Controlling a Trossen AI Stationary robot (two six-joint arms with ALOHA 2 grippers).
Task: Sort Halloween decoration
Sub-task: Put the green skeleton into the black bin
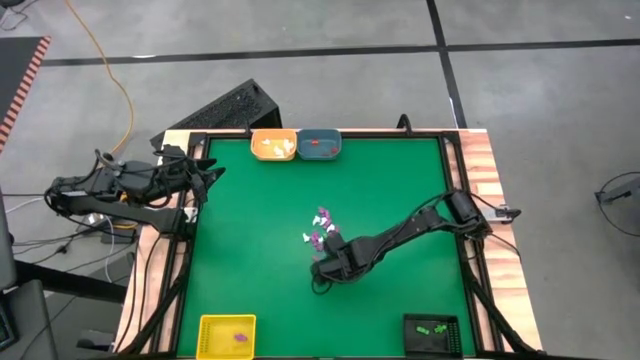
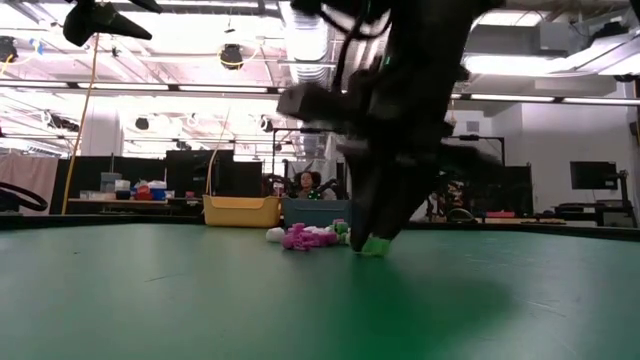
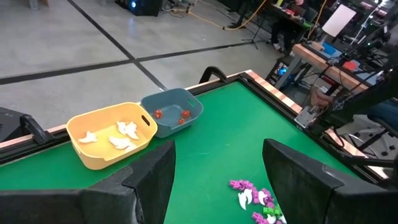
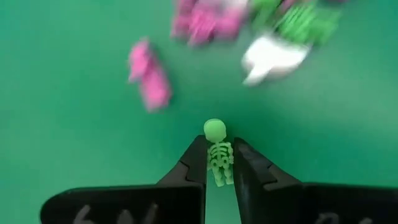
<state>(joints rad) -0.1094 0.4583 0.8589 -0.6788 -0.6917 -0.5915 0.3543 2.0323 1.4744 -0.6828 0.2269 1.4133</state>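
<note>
A tiny green skeleton (image 4: 217, 155) sits between the fingers of my right gripper (image 4: 219, 146), which is shut on it near the table's middle (image 1: 322, 268). Just beyond it lies a small pile of Halloween decoration (image 1: 320, 228), purple, white and green trinkets resting on the green table top (image 2: 305, 236). One purple piece (image 4: 148, 76) lies apart from the pile. My left gripper (image 3: 217, 171) hangs open above the table's left edge (image 1: 205, 180), holding nothing. My right gripper pinches the green skeleton's ribcage (image 4: 219, 163) between its two fingertips (image 4: 198, 155). The head (image 4: 214, 129) sticks out past the tips. The fingers slant steeply down from the table's right side. The skeleton (image 2: 375, 245) is at the table top; I cannot tell whether it is clear of it.
At the far edge stand an orange tray (image 1: 273, 145) with white pieces and a blue tray (image 1: 319, 145) with red ones. A yellow tray (image 1: 227, 335) with a purple piece is at the near left, a black tray (image 1: 432, 328) with green pieces at the near right.
</note>
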